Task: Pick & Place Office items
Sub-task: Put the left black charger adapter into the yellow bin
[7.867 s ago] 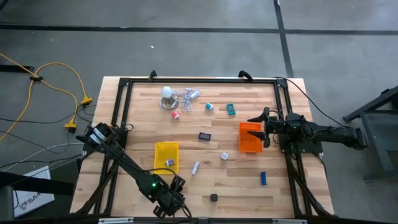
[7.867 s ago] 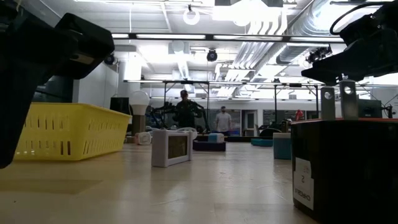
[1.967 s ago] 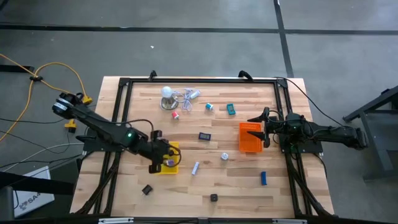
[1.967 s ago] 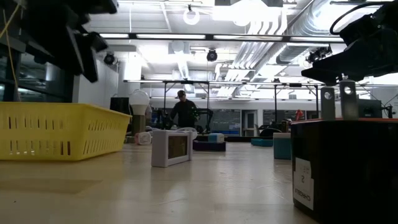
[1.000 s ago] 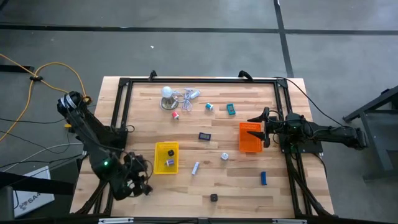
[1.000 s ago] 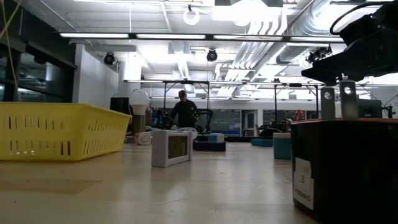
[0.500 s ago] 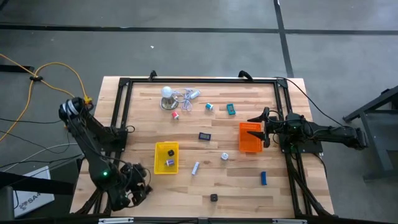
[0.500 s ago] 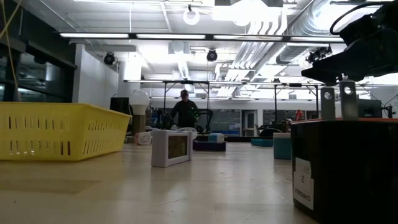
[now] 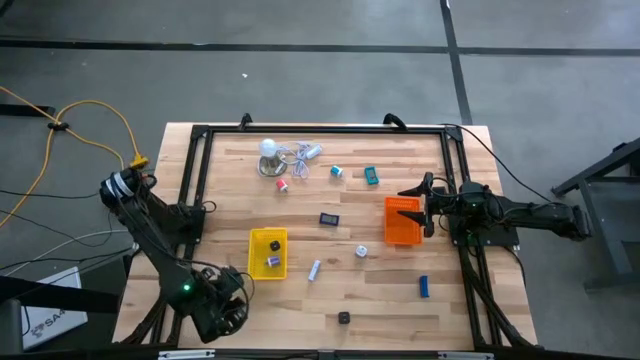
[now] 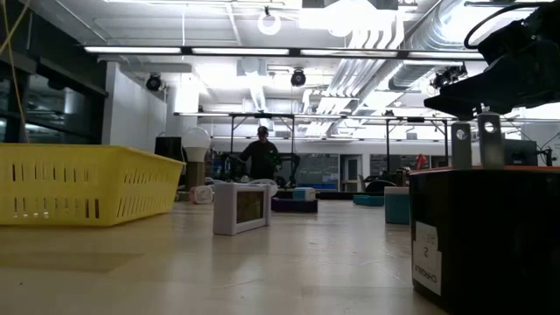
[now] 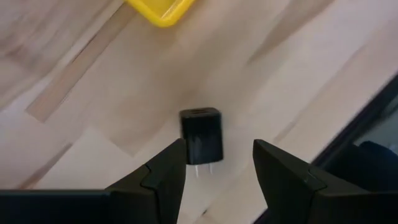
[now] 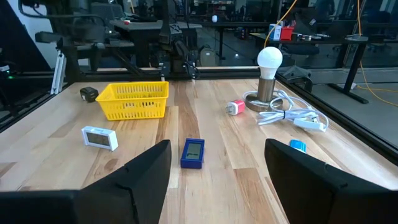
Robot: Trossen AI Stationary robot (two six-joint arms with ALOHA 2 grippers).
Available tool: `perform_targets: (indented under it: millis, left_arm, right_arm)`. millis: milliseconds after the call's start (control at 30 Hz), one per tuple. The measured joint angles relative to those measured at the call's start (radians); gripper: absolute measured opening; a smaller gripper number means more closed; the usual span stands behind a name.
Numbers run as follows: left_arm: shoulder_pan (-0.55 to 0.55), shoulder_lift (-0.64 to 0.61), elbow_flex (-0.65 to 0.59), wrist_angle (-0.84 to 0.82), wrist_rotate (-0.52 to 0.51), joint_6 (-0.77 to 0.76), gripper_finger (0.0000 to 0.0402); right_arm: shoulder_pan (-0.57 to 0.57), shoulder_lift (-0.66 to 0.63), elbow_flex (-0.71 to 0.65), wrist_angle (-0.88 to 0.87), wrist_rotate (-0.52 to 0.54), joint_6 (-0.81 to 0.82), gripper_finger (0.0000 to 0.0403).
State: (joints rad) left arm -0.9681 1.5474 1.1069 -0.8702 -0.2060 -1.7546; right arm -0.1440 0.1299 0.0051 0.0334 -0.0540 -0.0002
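Black charger block on wood beneath left hand, fingers spread, not touching; right hand open.

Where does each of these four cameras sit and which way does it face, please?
High view: above the table, looking straight down; both arms show, the left gripper at the near-left corner, the right gripper by the orange tray.
Low view: at table-top height, looking level into the room; the right arm shows above.
Left wrist view: looks down past its own open fingers at a black plug adapter.
Right wrist view: looks across the table past its own open fingers.
Shared: the yellow tray appears in every view.
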Motion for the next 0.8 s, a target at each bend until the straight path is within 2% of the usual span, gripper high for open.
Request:
perform_targets:
  millis: [267, 800]
  left_arm:
    - [-0.003, 0.069, 0.000, 0.004, 0.062, -0.061, 0.0179]
    - [0.003, 0.130, 0.000, 0.061, 0.066, -0.029, 0.0179]
  right_arm:
    - [0.000, 0.000, 0.000, 0.000, 0.000, 0.000, 0.0248]
    - [0.000, 0.000, 0.000, 0.000, 0.000, 0.000, 0.0248]
